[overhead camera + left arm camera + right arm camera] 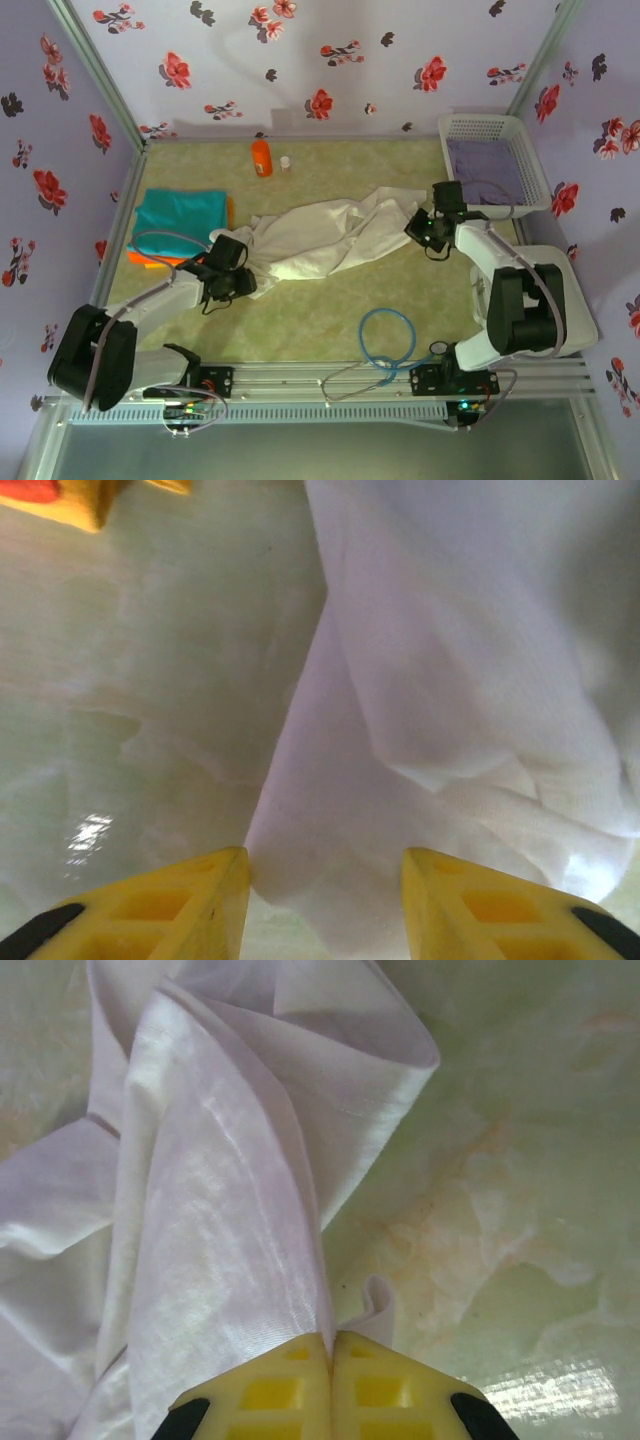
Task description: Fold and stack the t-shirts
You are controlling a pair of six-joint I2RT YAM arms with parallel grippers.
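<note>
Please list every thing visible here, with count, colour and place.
white t-shirt: 1, white, crumpled, in the middle
teal t-shirt: 1, teal, folded, left edge
orange t-shirt: 1, orange, folded, under the teal t-shirt
bottle: 1, orange, far side
small container: 1, white, right of the bottle
basket: 1, white, far right corner
cloth: 1, purple-grey, inside the basket
cable: 1, blue, looped near the front
table: 1, pale green
left hand: 1, yellow fingers, open at the white t-shirt's left end
right hand: 1, yellow fingers, shut on the white t-shirt's right end
</note>
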